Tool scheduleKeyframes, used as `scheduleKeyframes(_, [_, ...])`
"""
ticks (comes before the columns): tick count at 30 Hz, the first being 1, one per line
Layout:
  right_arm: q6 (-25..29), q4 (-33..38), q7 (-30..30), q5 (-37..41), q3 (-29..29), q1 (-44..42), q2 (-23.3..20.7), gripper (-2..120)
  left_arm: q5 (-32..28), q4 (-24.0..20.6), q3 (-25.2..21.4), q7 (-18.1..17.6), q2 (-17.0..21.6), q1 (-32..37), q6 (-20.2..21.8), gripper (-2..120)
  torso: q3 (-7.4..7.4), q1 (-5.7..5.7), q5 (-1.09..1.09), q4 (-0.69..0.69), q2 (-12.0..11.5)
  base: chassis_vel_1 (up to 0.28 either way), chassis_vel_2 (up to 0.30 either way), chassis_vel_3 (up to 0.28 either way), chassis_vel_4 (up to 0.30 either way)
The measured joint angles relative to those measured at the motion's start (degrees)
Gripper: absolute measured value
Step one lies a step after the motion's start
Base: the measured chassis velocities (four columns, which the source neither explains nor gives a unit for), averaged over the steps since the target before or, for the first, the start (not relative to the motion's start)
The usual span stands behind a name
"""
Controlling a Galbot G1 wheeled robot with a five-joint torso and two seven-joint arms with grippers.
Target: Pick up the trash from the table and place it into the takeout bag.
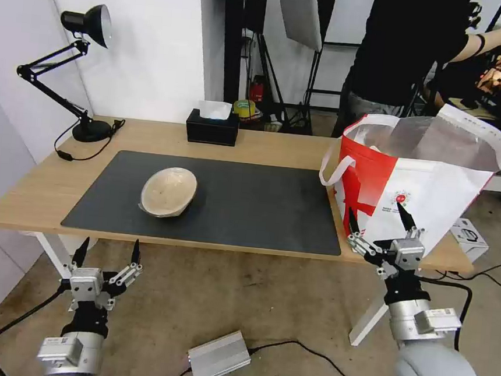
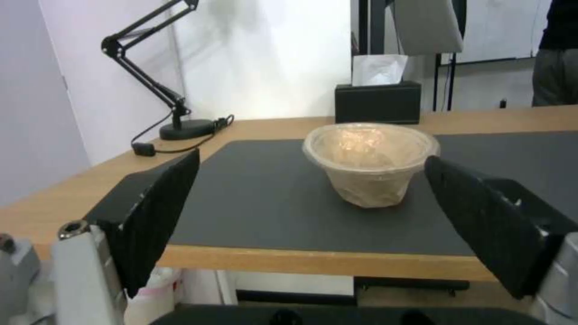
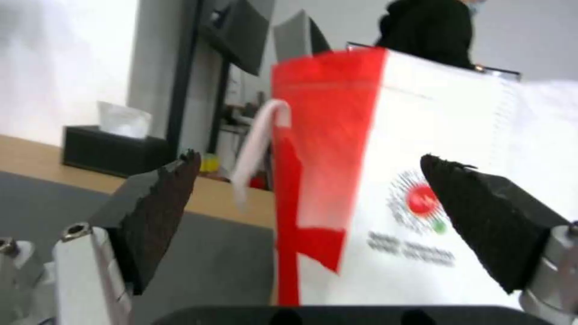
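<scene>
At the far left a black desk lamp [image 1: 82, 38] is standing on the light-wood table [image 1: 150, 135], its cable trailing beside its base; below the near edge, the left gripper [image 1: 107, 251] is hanging in front of the table, its two black fingers spread wide and gripping nothing; in the left wrist view the same fingers [image 2: 160, 212] are framing the bowl from a distance.

The shallow beige bowl [image 1: 169, 191] is sitting on the left half of the dark grey mat [image 1: 249, 205], apart from everything else; it is looking translucent and a little crumpled, with a clear rim and a pale, filmy inside [image 2: 370, 160]; no writing is showing on it.

Farther back, near the middle of the far edge, a black tissue box [image 1: 212, 127] is standing with a white tissue poking up.

On the right end of the table the takeout bag [image 1: 431, 198] is standing upright and open, its silver foil lining showing at the mouth; its left part is red, its front white, with a white loop handle [image 1: 334, 166] drooping on the left; a small round red logo [image 3: 421, 201] is sitting on the white face with lines of small print beneath it, too blurred for me to read.

The right gripper [image 1: 379, 220] is holding just in front of the bag's near face, its fingers wide apart and carrying nothing.
</scene>
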Motion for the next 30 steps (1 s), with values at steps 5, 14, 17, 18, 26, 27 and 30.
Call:
scheduleKeyframes(5, [0.0,-0.1,2.2,-0.9,-0.1,-2.1,1.6,94,0.0,0.2,0.0,0.0,0.0,-0.1,0.0,100,0.00,0.00,0.00,0.00,0.0,0.000,0.000,0.000,0.000])
scheduleKeyframes(14, [-0.8,0.1,7.8,-1.8,-3.1,-3.8,3.2,93,0.0,0.4,0.0,0.0,0.0,-0.2,0.0,100,0.00,0.00,0.00,0.00,0.0,0.000,0.000,0.000,0.000])
scheduleKeyframes(17, [-1.3,0.4,9.1,-1.8,-4.4,-4.6,3.3,92,0.0,0.4,-0.1,0.0,0.0,-0.2,0.0,100,0.00,0.00,0.00,0.00,0.0,0.000,0.000,0.000,0.000])
scheduleKeyframes(18, [-1.4,0.5,9.2,-1.8,-4.8,-4.8,3.3,92,0.0,0.4,-0.1,0.0,0.0,-0.2,-0.1,100,0.00,0.00,0.00,0.00,0.0,0.000,0.000,0.000,0.000])
scheduleKeyframes(26, [-1.4,0.5,10.5,-2.6,-8.5,-5.7,3.3,92,0.0,0.5,-0.2,0.0,0.0,-0.2,-0.1,100,0.00,0.00,0.00,0.00,0.0,0.000,0.000,0.000,0.000])
scheduleKeyframes(27, [-1.4,0.5,10.5,-2.6,-8.5,-5.7,3.3,92,0.0,0.5,-0.2,0.0,0.0,-0.2,-0.1,100,0.00,0.00,0.00,0.00,0.0,0.000,0.000,0.000,0.000])
scheduleKeyframes(30, [-1.4,0.1,11.1,-3.2,-9.2,-6.1,3.2,92,0.0,0.5,-0.2,0.0,0.0,-0.2,-0.1,100,0.00,0.00,0.00,0.00,0.0,0.000,0.000,0.000,0.000])
